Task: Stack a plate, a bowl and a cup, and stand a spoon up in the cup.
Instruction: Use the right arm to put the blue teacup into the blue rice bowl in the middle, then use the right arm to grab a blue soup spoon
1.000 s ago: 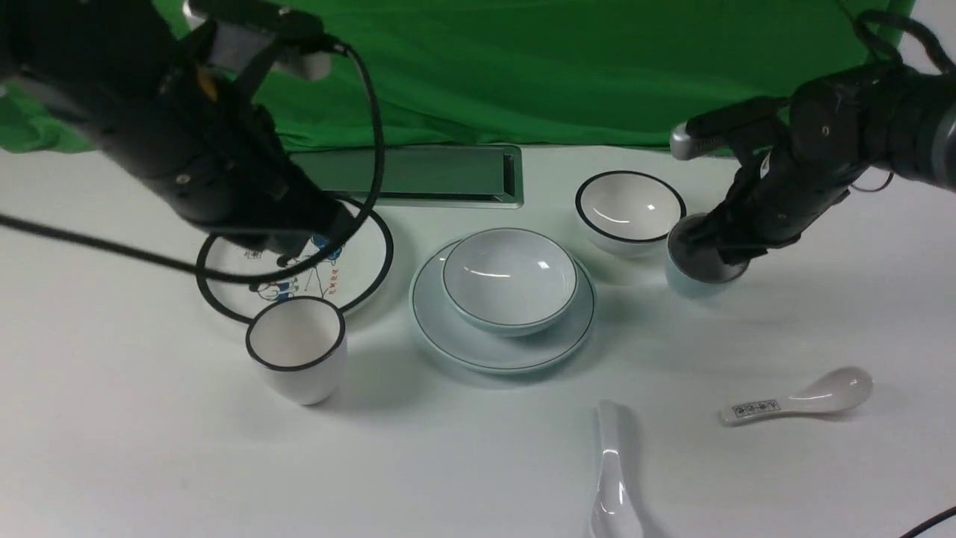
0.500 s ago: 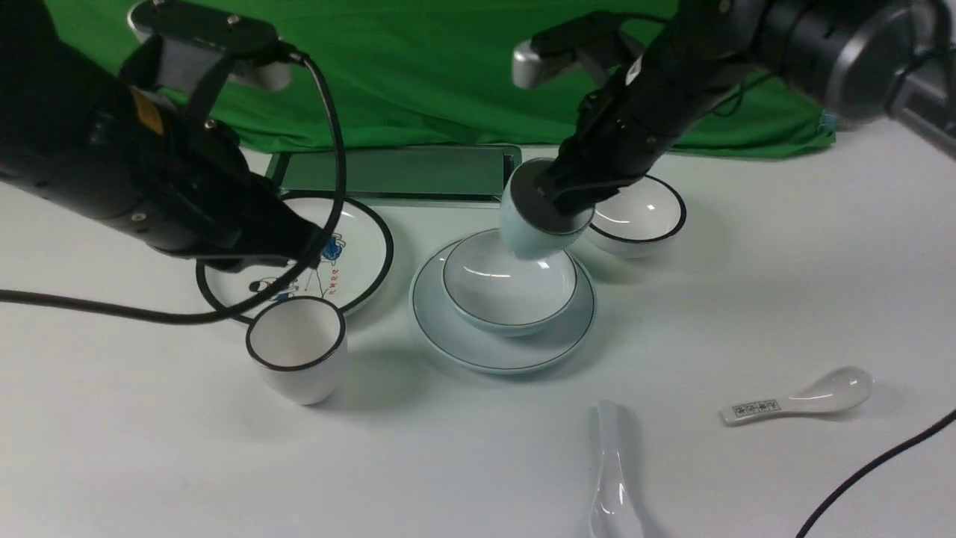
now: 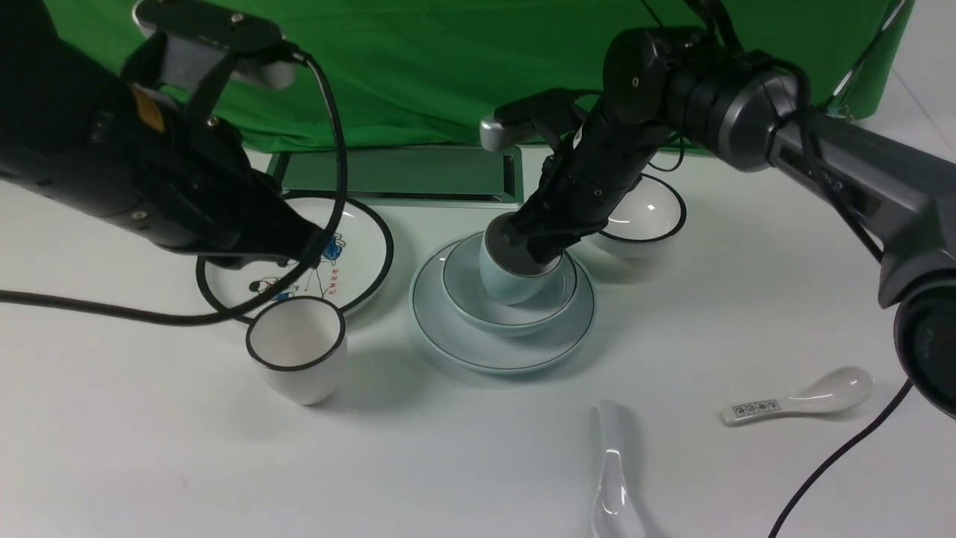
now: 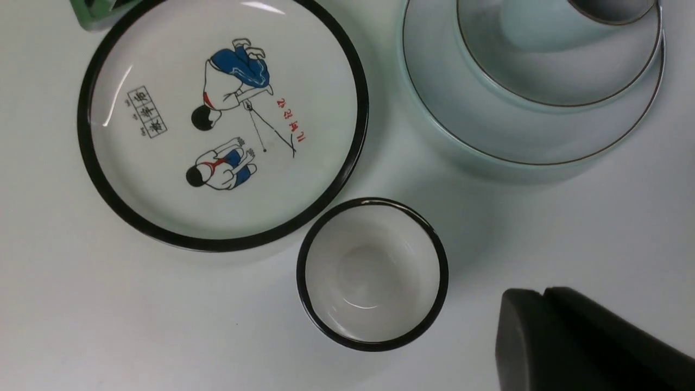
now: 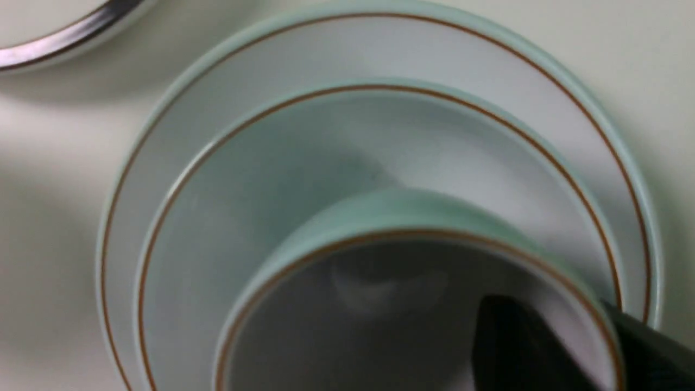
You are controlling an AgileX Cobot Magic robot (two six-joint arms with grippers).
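White tabletop (image 3: 149, 448) | bowl (image 3: 523, 320) on plate (image 3: 448, 332), cup (image 3: 509, 288) set in bowl | cup wall between right jaws, grip cannot be told | left jaws closed, empty | spoon (image 3: 612, 478) well apart from both jaws, not yet stood

Bkgd: green cloth (image 3: 448, 67) behind white table (image 3: 149, 463).

The white desk (image 3: 112, 448) carries a pale blue plate (image 3: 448, 332). Left of it sit a cartoon plate (image 3: 362, 254) and a black-rimmed cup (image 3: 299, 359), behind-right a black-rimmed bowl (image 3: 653, 217), and in front-right a plain spoon (image 3: 612, 478) and a patterned spoon (image 3: 799, 400).
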